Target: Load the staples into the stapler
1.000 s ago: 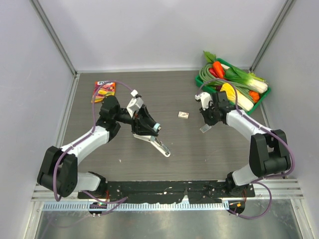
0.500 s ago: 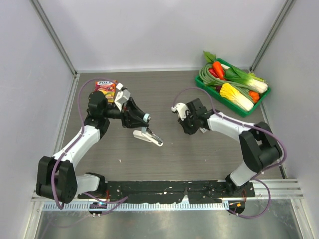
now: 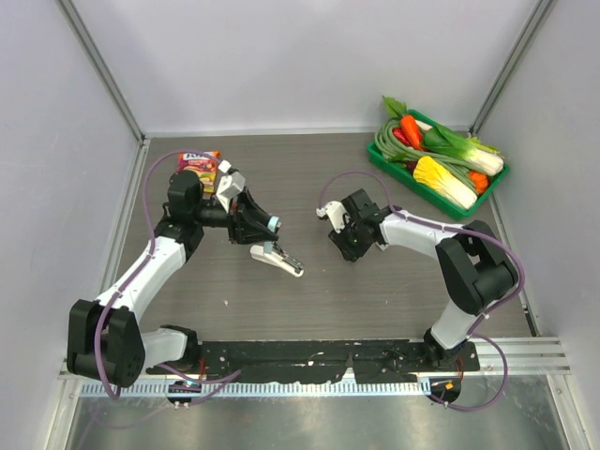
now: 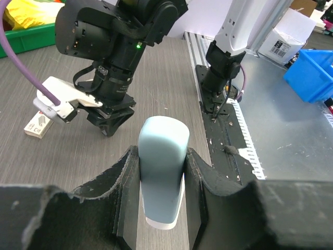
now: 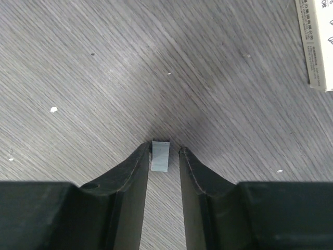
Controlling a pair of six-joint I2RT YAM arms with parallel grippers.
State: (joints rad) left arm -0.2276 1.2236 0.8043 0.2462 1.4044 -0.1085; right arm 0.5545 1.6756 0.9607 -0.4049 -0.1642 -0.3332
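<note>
My left gripper (image 3: 263, 226) is shut on the light-blue stapler (image 3: 280, 260), whose white lower arm hangs open toward the table. In the left wrist view the stapler (image 4: 162, 172) sits clamped between the fingers (image 4: 125, 177). My right gripper (image 3: 348, 247) points down at the table centre, jaws narrow around a small silver staple strip (image 5: 160, 155) at the fingertips (image 5: 138, 161). The whitish staples box (image 4: 39, 122) with a red mark lies beside the right gripper (image 4: 109, 122). Its edge shows in the right wrist view (image 5: 316, 47). The right arm hides it from above.
A green tray (image 3: 491, 185) of toy vegetables stands at the back right. A colourful snack packet (image 3: 199, 166) lies at the back left behind the left arm. The left wrist view shows a blue bin (image 4: 312, 73) and a cardboard box (image 4: 291, 31) off the table.
The right gripper has swung left from near the tray to the table centre, now over the staples box. The left gripper has drawn back left with the stapler.
</note>
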